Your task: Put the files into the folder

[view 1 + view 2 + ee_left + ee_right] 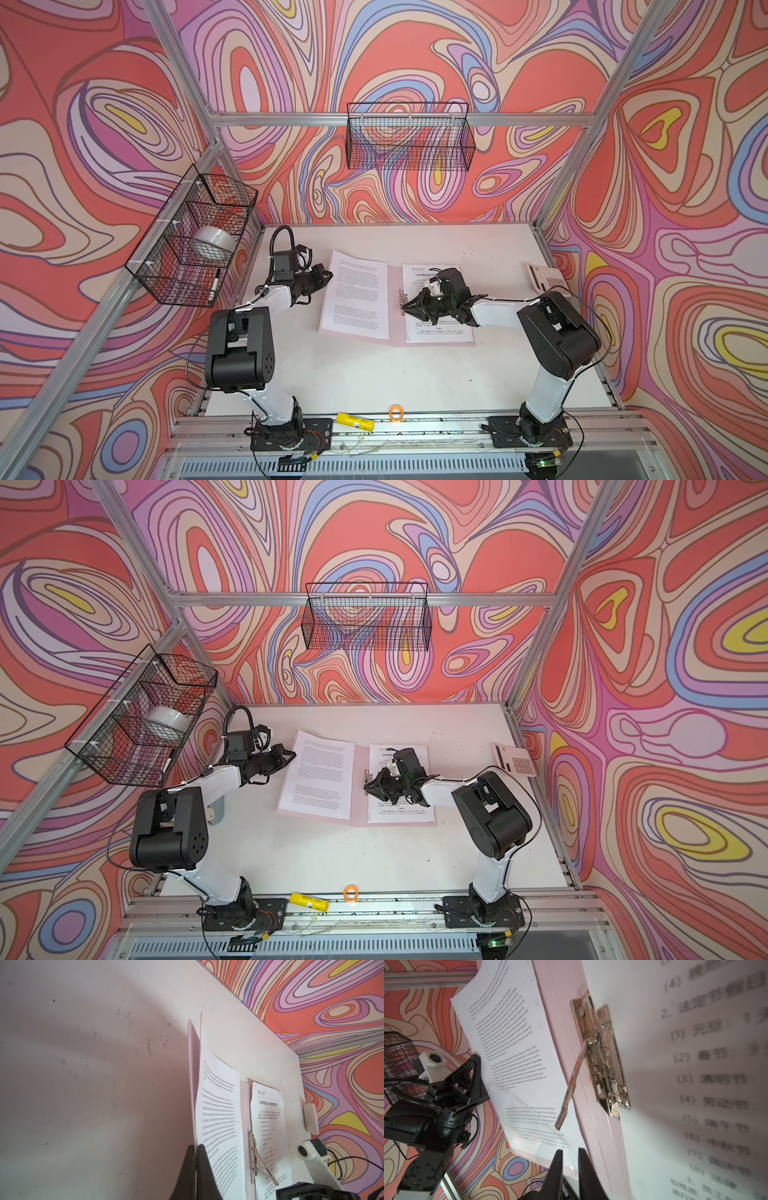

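Observation:
The pale pink folder (394,286) (360,771) lies open on the white table. One of the files (355,295) (220,1105) (512,1032), a sheet of English text, rests on its left cover. Another, with a logo and heading (440,332) (268,1115) (695,1064), lies on the right half. The silver clip (402,296) (253,1155) (602,1053) at the spine has its lever raised. My left gripper (329,274) (293,754) (196,1147) is shut on the left cover's outer edge together with that sheet, lifting it slightly. My right gripper (404,306) (365,787) (569,1152) hovers beside the clip, jaws narrowly apart, holding nothing.
A pink-and-white calculator (546,278) (515,759) sits at the table's right edge. A yellow tube (355,421) and an orange ring (397,413) lie on the front rail. Wire baskets hang on the left wall (195,237) and the back wall (409,137).

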Available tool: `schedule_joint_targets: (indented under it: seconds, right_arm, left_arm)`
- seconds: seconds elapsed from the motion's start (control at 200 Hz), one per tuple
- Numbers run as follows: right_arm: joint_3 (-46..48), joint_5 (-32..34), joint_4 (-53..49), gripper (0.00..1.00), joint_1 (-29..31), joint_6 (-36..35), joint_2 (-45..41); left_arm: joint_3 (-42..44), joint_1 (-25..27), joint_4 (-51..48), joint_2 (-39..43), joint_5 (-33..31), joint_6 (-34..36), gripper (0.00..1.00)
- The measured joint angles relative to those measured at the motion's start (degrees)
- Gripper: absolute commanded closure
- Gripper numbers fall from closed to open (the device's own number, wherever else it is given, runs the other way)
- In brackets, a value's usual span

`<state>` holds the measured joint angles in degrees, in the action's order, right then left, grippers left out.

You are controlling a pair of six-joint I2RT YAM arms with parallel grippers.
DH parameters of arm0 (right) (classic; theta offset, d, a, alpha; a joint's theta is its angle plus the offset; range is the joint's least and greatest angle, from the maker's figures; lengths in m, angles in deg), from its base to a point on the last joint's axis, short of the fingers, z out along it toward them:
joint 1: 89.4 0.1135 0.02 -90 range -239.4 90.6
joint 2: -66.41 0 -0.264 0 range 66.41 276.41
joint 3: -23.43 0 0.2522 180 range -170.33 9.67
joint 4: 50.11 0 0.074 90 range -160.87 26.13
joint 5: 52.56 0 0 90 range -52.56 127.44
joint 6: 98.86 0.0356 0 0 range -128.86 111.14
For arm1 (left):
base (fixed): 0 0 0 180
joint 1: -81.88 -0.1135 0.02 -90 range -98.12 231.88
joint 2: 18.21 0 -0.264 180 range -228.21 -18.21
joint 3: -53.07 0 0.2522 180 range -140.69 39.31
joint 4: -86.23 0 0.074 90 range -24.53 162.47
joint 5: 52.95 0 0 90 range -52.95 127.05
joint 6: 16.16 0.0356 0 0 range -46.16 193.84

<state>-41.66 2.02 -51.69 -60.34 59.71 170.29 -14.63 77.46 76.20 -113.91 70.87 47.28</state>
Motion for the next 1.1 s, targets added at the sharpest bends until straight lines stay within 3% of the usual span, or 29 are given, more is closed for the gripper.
schedule_joint_targets:
  seconds: [0.882,1.102]
  right_arm:
    - [-0.09,-2.6,7.56,0.84,0.0,5.05,4.35]
    - [-0.09,-2.6,7.52,0.78,-0.26,5.14,4.33]
  left_arm:
    - [0.0,0.37,0.42,-0.02,0.7,-0.02,1.0]
    - [0.0,0.37,0.42,-0.02,0.7,-0.02,1.0]
